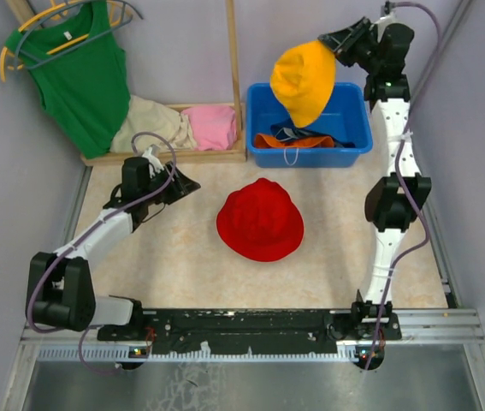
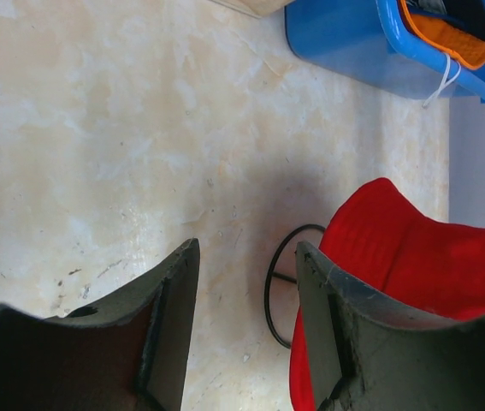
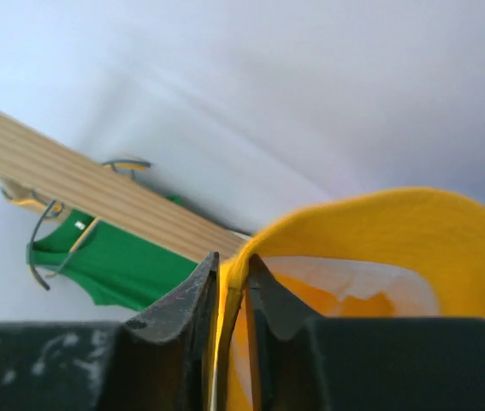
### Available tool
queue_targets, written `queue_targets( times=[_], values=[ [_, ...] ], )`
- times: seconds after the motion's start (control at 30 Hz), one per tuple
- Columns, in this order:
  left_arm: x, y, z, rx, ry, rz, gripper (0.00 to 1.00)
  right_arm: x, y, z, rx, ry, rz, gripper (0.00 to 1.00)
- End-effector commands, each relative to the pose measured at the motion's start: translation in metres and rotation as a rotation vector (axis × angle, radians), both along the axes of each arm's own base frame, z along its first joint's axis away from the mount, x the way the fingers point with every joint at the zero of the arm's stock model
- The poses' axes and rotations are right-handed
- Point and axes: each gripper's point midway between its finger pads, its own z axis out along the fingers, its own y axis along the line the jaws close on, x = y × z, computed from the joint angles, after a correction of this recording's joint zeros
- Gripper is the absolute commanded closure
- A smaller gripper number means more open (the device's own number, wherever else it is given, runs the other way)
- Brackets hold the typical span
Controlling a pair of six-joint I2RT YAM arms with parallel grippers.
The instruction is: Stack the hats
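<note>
Pinching the yellow hat, the right tool should release only with the blue bin directly beneath. The left tool is half-open, empty.

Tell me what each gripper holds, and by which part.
The right gripper pinches the yellow hat by its brim edge; the hat hangs over the blue bin. The left gripper is open, holding nothing.

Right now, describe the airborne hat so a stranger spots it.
Find the blue bin at the back. Above it hangs the yellow-orange hat, pinched by the right gripper. Unlike the red hat on the table, it dangles midair.
</note>
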Motion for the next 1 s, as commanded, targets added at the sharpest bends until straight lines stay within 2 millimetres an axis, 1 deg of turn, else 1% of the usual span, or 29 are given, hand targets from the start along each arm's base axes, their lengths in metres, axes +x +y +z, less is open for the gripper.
queue_targets(
  times=[0.0,0.07,0.13,0.17,0.2,0.23,0.27,0.33,0.37,0.43,0.5,0.6,0.67,0.73,0.8,0.87,0.97],
  values=[
    [-0.005,-0.001,0.013,-0.02,-0.054,-0.026,0.45,-0.018,-0.03,0.026,0.109,0.004,0.004,0.72],
    [-0.007,-0.003,0.013,-0.03,-0.052,-0.036,0.45,-0.012,-0.053,-0.001,0.054,0.054,-0.06,0.69],
    [-0.008,-0.004,0.014,-0.038,-0.051,-0.048,0.45,-0.01,-0.075,-0.028,-0.051,0.104,-0.138,0.65],
    [-0.009,-0.005,0.014,-0.04,-0.049,-0.054,0.46,-0.012,-0.086,-0.044,-0.116,0.152,-0.182,0.57],
    [-0.009,-0.005,0.014,-0.042,-0.049,-0.056,0.46,-0.013,-0.095,-0.055,-0.18,0.181,-0.216,0.49],
    [-0.01,-0.006,0.013,-0.043,-0.047,-0.059,0.46,-0.015,-0.103,-0.064,-0.25,0.206,-0.246,0.46],
    [-0.011,-0.006,0.012,-0.044,-0.044,-0.061,0.46,-0.018,-0.111,-0.069,-0.314,0.223,-0.276,0.43],
    [-0.011,-0.006,0.01,-0.046,-0.04,-0.06,0.46,-0.022,-0.119,-0.069,-0.427,0.222,-0.319,0.37],
    [-0.012,-0.006,0.009,-0.048,-0.036,-0.06,0.46,-0.024,-0.116,-0.066,-0.476,0.207,-0.322,0.36],
    [-0.012,-0.007,0.006,-0.054,-0.031,-0.061,0.46,-0.026,-0.095,-0.056,-0.557,0.153,-0.287,0.32],
    [-0.011,-0.008,0.004,-0.065,-0.022,-0.063,0.46,-0.027,-0.068,-0.052,-0.564,0.115,-0.222,0.31],
    [-0.01,-0.013,0.002,-0.076,-0.011,-0.085,0.47,-0.025,-0.026,-0.064,-0.599,0.099,-0.15,0.28],
    [-0.009,-0.014,0.003,-0.071,-0.004,-0.095,0.47,-0.017,-0.008,-0.083,-0.639,0.115,-0.137,0.25],
    [-0.009,-0.014,0.001,-0.062,0.002,-0.101,0.47,-0.008,0.001,-0.098,-0.666,0.127,-0.151,0.25],
    [-0.01,-0.013,0.0,-0.054,0.004,-0.103,0.47,0.003,0.003,-0.107,-0.686,0.136,-0.194,0.25],
    [-0.011,-0.011,-0.001,-0.046,0.008,-0.101,0.47,0.013,0.0,-0.114,-0.708,0.142,-0.244,0.24],
    [-0.011,-0.01,-0.001,-0.034,0.007,-0.099,0.47,0.023,-0.007,-0.12,-0.758,0.133,-0.332,0.23]
  ],
)
